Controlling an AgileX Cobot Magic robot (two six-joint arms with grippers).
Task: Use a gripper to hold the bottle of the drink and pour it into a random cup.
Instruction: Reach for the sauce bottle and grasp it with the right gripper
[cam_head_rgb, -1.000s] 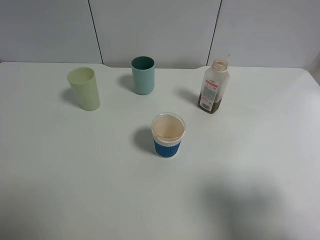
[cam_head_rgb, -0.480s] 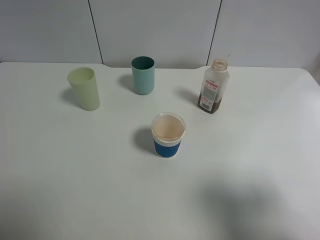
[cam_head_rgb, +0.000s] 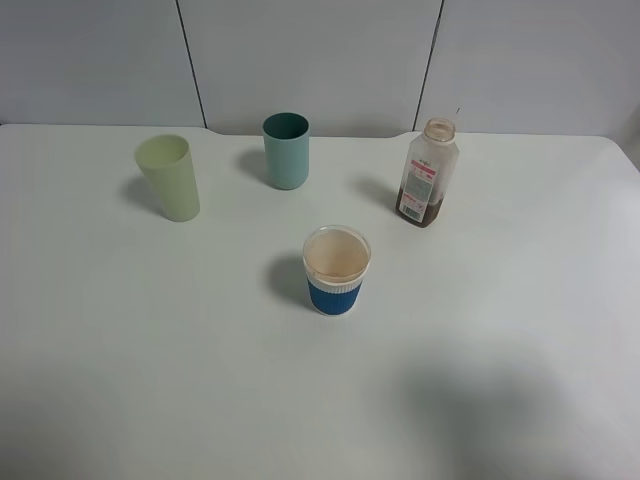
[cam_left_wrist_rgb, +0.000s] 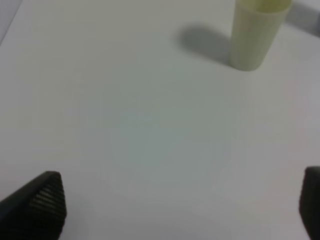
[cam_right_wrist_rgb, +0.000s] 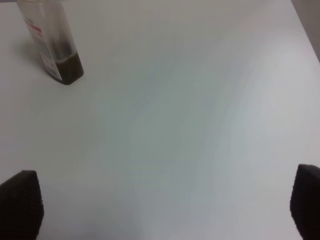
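Note:
The bottle of the drink (cam_head_rgb: 428, 174) stands upright at the back right of the white table, uncapped, with brown liquid low inside; it also shows in the right wrist view (cam_right_wrist_rgb: 51, 44). The cup (cam_head_rgb: 336, 271) with the blue band stands in the middle, upright. Neither gripper shows in the exterior high view. My left gripper (cam_left_wrist_rgb: 175, 202) is open over bare table, its dark fingertips (cam_left_wrist_rgb: 42, 202) far apart. My right gripper (cam_right_wrist_rgb: 162, 207) is open and empty, well short of the bottle, fingertips (cam_right_wrist_rgb: 20, 202) at the frame's edges.
A pale yellow-green tumbler (cam_head_rgb: 169, 178) stands at the back left, also in the left wrist view (cam_left_wrist_rgb: 255, 32). A teal tumbler (cam_head_rgb: 286, 150) stands at the back middle. A grey panelled wall (cam_head_rgb: 320, 60) runs behind the table.

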